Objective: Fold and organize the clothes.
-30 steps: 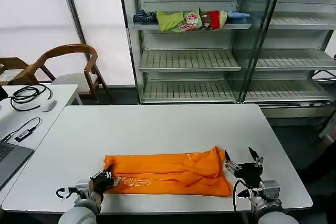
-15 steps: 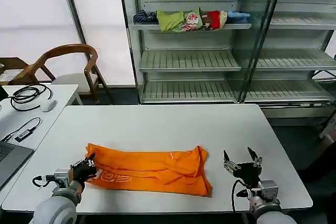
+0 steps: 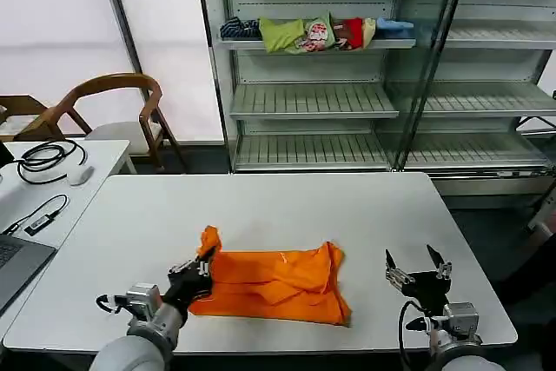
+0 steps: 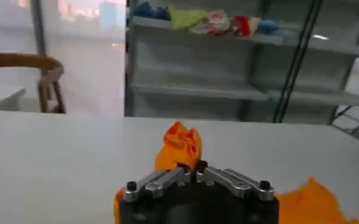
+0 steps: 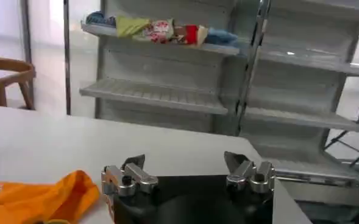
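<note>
- White table: rectangular, rounded corners, smooth bare top, nearest the camera.
- Second white table: at the left edge, just beside the first; carries a coiled black cable, a small pale object, a thin cable with a connector, and a laptop corner.
- Wooden chair: curved back and armrests, pale seat, behind the left table; part of another at the far left.
- Metal shelving unit: grey, slatted shelves, against the back wall; a second bay to the right.
- Pile of garments: green, red, blue and dark, on an upper shelf.
- Back wall, left: bright white panels split by a dark slanted post.
- Floor: dark grey.
</note>
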Tool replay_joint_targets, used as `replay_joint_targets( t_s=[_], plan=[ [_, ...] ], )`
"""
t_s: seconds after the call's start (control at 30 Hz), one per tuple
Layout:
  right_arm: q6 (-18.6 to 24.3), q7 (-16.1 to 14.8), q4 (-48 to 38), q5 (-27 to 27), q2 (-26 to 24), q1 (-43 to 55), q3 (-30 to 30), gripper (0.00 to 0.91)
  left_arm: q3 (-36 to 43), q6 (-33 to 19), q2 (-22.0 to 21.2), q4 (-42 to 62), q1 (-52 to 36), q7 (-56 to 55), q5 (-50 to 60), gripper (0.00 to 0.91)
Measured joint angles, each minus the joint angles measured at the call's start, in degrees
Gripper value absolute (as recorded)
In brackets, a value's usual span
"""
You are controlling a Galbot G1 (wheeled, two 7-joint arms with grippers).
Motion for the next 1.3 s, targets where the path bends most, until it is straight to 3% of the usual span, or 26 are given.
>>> replay_joint_targets(
  t_s=[0.9,0.93,0.97,1.3],
  plan=[
    [0.05,0.03,2.36,-0.37,0.92,-3.97,4.84,0.907,17.43,-8.04,-6.87,9.03,-9.53,8.31,3.25,0.020],
    [0.05,0.02,2.36,-0.37,0.92,-3.97,4.83,0.907,17.65,-8.32,-7.08,9.59,-9.84,8.44,3.56,0.725],
    [0.05,0.03,2.36,-0.37,0.87,-3.98,4.83,0.907,17.79,-8.56,-7.26,10.06,-10.12,8.55,3.73,0.907],
    [0.05,0.01,1.96,-0.25,0.34,-3.44,4.80,0.907,19.64,-10.90,-8.53,13.08,-11.51,10.24,3.72,0.907]
  ],
)
